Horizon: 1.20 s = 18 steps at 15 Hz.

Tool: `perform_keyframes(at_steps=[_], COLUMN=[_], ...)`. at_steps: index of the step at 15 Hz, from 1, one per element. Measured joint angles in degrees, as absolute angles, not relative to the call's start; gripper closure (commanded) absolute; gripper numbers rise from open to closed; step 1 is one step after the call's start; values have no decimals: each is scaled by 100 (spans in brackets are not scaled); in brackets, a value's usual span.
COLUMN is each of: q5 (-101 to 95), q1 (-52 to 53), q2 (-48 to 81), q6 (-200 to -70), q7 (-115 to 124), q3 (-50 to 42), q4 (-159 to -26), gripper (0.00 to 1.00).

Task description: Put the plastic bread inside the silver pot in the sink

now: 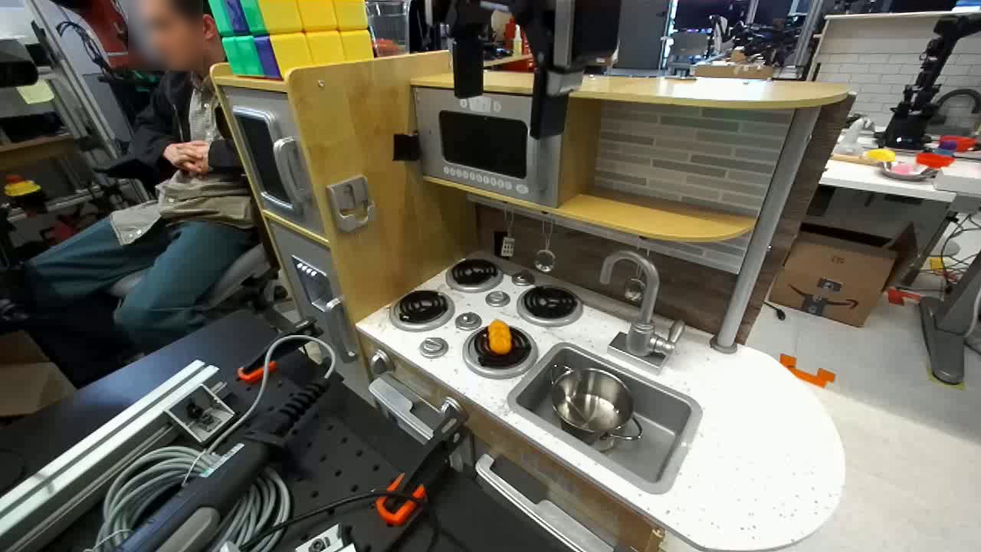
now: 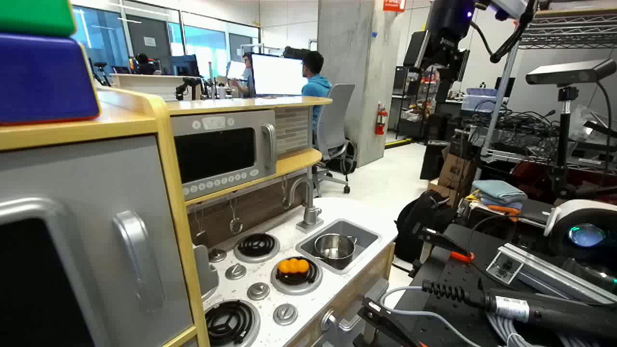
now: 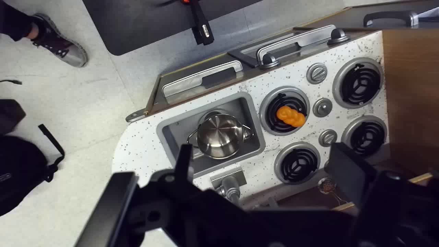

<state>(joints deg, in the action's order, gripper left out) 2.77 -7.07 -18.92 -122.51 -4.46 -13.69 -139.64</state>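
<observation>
The plastic bread [image 1: 500,337] is an orange, braided-looking piece. It lies on the stove burner beside the sink, and it also shows in an exterior view [image 2: 293,266] and the wrist view [image 3: 291,116]. The silver pot [image 1: 592,402] stands upright in the sink [image 1: 670,452], with two loop handles. Its inside looks empty in the wrist view [image 3: 220,135]. My gripper [image 1: 507,100] is high above the countertop, well apart from bread and pot. In the wrist view its fingers [image 3: 262,151] are wide apart with nothing between them.
A grey faucet [image 1: 647,307] rises behind the sink. A microwave [image 1: 483,146] and wooden shelf [image 1: 659,218] overhang the back of the counter. A tall wooden panel [image 1: 383,192] stands beside the burners. A black table [image 1: 345,452] with cables and clamps lies in front.
</observation>
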Motion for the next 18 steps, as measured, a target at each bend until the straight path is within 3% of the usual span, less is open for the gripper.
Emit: perform_keyframes(at_steps=[5, 8, 13, 18], q5=[278, 246, -963, -3022], q1=[-705, -574, -618, -235], q2=[-1885, -1626, -260, 1323], q6=[-12277, -12832, -14168, -14284], q7=[-418, -39, 2092, 4353], q3=[-1290, -768, 424, 65], q4=[-13993, -14198, -14308, -13693], gripper=[0, 0, 0, 0])
